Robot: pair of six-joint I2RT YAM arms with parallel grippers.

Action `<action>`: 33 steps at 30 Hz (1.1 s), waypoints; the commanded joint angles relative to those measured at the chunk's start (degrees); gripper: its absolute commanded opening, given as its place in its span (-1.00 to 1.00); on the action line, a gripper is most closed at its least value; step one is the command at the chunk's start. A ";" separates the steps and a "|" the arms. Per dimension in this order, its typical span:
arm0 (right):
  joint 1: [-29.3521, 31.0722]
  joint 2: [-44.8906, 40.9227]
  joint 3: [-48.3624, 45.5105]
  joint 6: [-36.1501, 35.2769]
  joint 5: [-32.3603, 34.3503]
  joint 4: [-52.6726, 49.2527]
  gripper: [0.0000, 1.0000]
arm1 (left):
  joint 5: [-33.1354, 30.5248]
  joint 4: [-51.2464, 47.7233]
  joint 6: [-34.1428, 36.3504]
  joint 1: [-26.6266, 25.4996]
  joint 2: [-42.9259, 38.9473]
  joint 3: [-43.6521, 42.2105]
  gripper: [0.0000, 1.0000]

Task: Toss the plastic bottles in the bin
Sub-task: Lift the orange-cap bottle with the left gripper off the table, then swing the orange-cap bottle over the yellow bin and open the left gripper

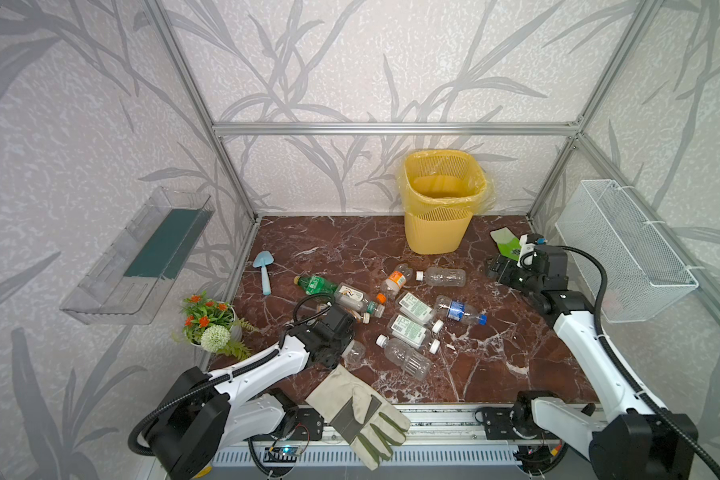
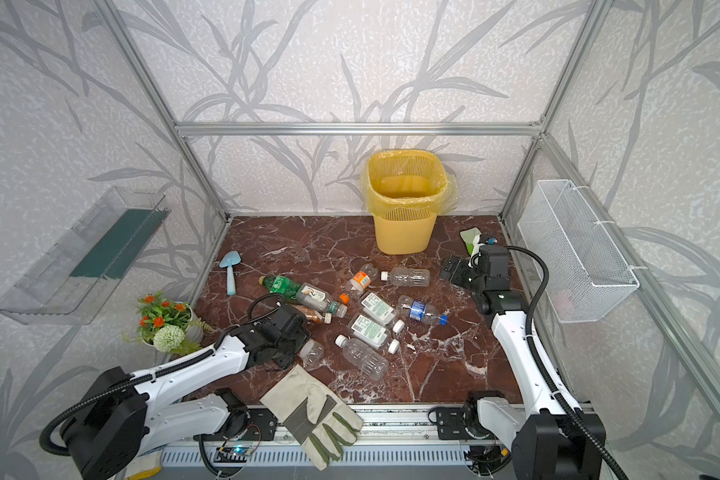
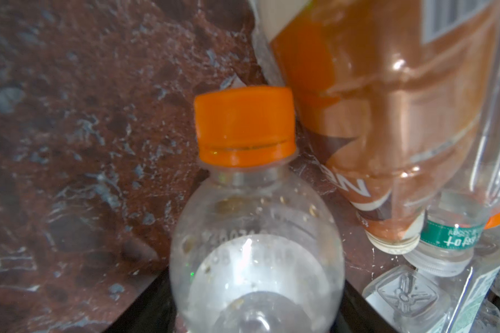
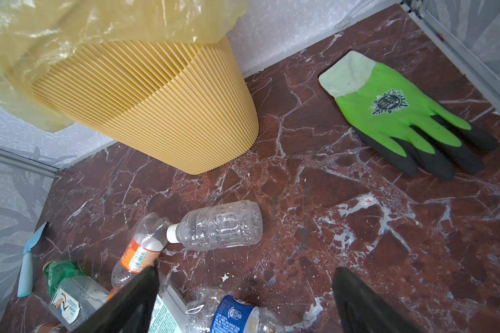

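One yellow bin [image 1: 441, 208] is the bulkiest thing on the table, standing upright at the back, right of centre. A white wire basket [image 1: 624, 249] hangs on the right side and a clear tray [image 1: 138, 257] on the left. A pale work glove [image 1: 358, 411] lies over the front edge, just beside the left gripper [image 3: 254, 288]. That gripper's fingers are closing around a clear orange-capped bottle [image 3: 254, 230], and an amber bottle [image 3: 381, 115] lies right beside its cap. A potted plant [image 1: 208, 320] stands at the front left, a green glove [image 4: 393, 112] lies in the back right corner, and a blue trowel [image 1: 263, 272] lies near the left edge. Between the left gripper and the bin sprawl the other plastic bottles [image 1: 410, 330], about nine, on their sides mid-table, several touching. The right gripper [image 4: 246, 266] hovers with jaws spread wide and empty, near a clear white-capped bottle [image 4: 220, 225]. The table [image 1: 495, 361] is red-brown marble with white veins. Grey leaf-patterned walls [image 1: 80, 124] and an aluminium frame [image 1: 391, 128] enclose it.
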 commanded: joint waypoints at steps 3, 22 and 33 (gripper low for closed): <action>-0.19 -0.07 -1.87 -0.26 -0.62 0.33 0.88 | -1.54 -1.74 1.59 0.10 -0.42 -0.45 0.16; -0.19 5.20 -1.26 1.48 -3.48 2.34 0.84 | -10.07 -16.43 21.89 1.45 -16.60 14.06 0.08; -0.27 4.56 -6.51 4.35 -3.95 3.67 0.84 | 4.04 -0.52 35.81 20.42 1.08 23.33 0.11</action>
